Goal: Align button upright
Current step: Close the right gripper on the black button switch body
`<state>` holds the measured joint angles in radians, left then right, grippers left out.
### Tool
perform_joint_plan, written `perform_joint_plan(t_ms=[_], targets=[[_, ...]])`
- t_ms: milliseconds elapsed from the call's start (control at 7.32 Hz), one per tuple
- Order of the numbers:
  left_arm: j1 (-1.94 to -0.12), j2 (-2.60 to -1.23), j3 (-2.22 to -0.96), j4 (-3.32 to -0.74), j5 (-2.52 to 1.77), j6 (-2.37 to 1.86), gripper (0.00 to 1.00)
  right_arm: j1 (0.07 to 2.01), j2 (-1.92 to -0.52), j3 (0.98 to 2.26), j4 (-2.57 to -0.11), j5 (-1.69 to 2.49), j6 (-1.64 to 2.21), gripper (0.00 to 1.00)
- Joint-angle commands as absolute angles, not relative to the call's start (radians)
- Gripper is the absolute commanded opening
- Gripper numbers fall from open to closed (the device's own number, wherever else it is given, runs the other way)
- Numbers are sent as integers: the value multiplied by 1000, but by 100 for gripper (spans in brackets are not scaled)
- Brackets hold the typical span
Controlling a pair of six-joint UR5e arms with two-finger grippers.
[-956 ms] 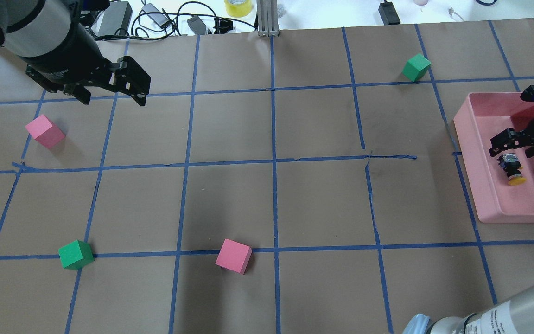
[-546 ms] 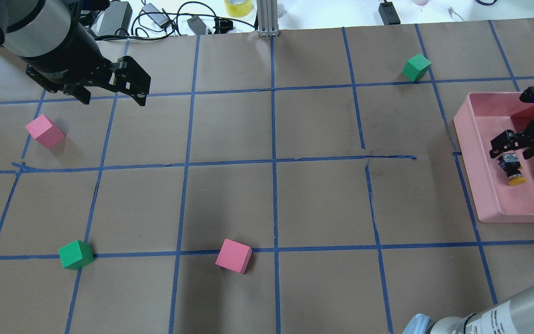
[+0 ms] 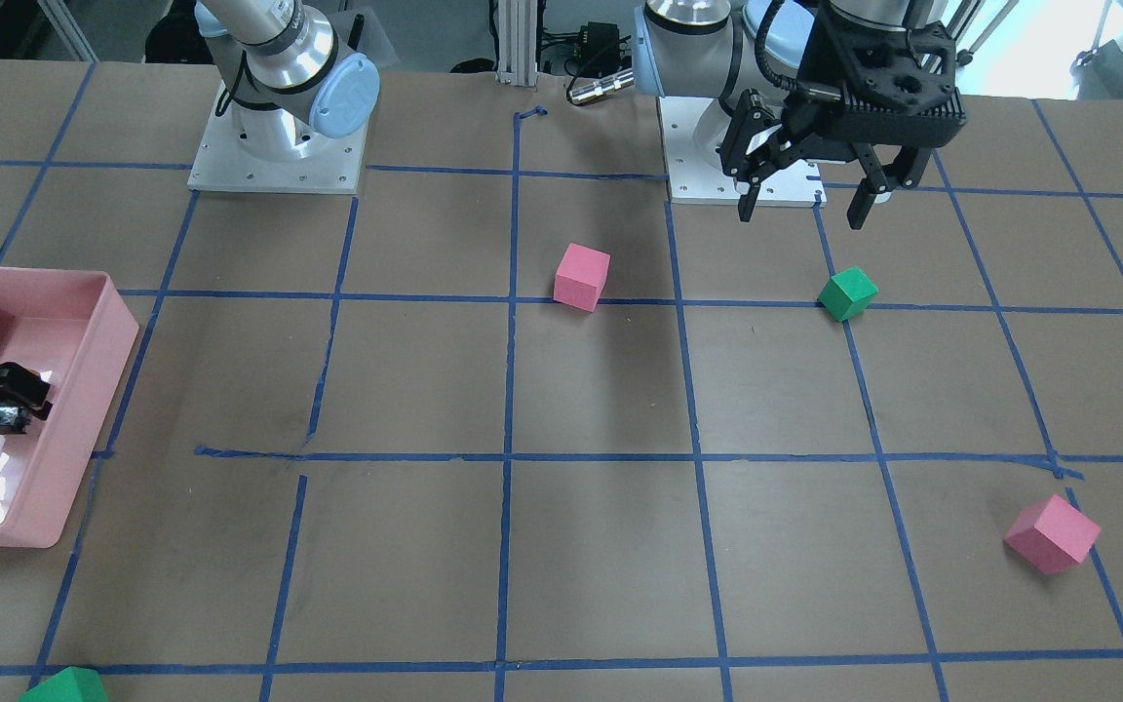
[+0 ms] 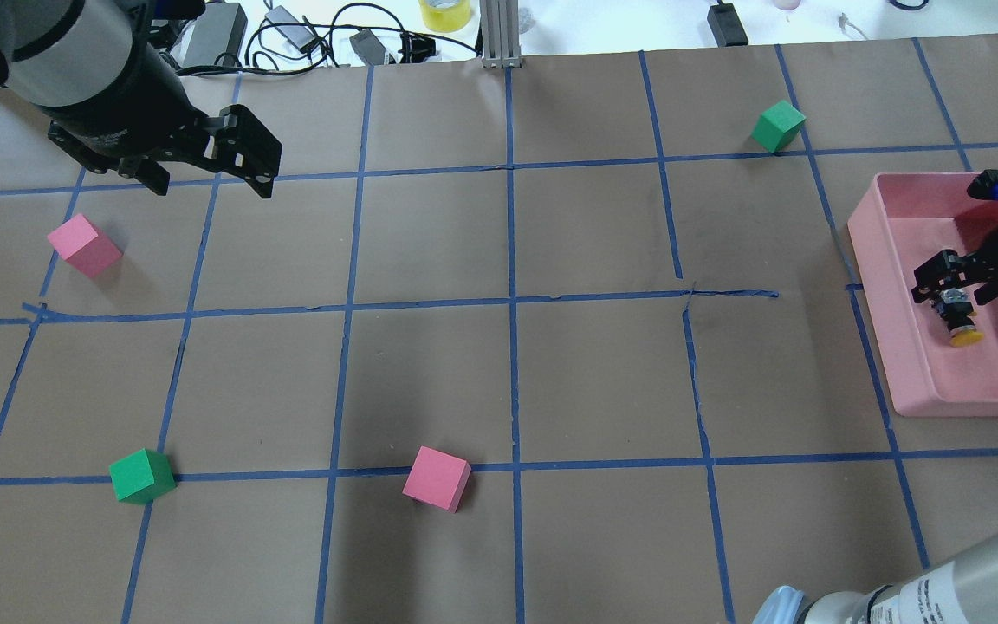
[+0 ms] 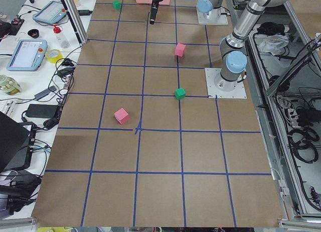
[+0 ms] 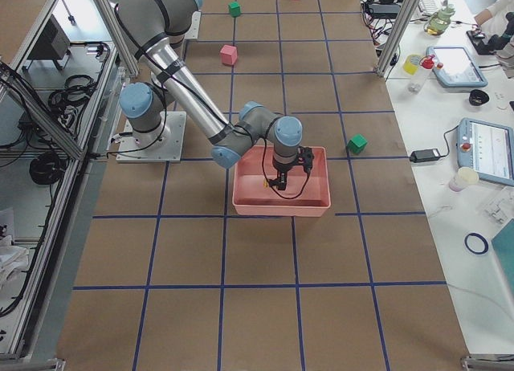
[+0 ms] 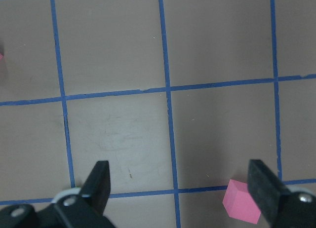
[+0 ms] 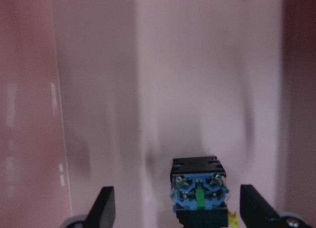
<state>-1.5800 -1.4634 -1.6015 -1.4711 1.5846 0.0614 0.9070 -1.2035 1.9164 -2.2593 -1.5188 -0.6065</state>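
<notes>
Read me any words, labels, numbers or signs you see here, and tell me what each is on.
None can be read.
Too blurred: the label on the right arm's tube.
Too small: the pendant screens.
No legible marking on the button.

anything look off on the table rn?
The button in the pink tray is not upright: its yellow cap sits low, contact block facing the open right gripper above it. Fully inverted or just tipped, I cannot tell.
</notes>
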Motion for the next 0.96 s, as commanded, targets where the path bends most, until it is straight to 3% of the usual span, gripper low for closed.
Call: perform_joint_plan(t_ms=[0, 546, 820], targets=[[-1580, -1463, -1601, -1471, 1585, 61, 100, 907, -1204, 1917, -2260, -1526, -610, 56], [-1580, -1463, -1601, -1471, 1585, 61, 100, 907, -1210, 1916, -2258, -1529, -615, 3], [-1580, -1465, -1601, -1471, 1583, 61, 100, 907, -1229, 1904, -2250, -1551, -626, 0]])
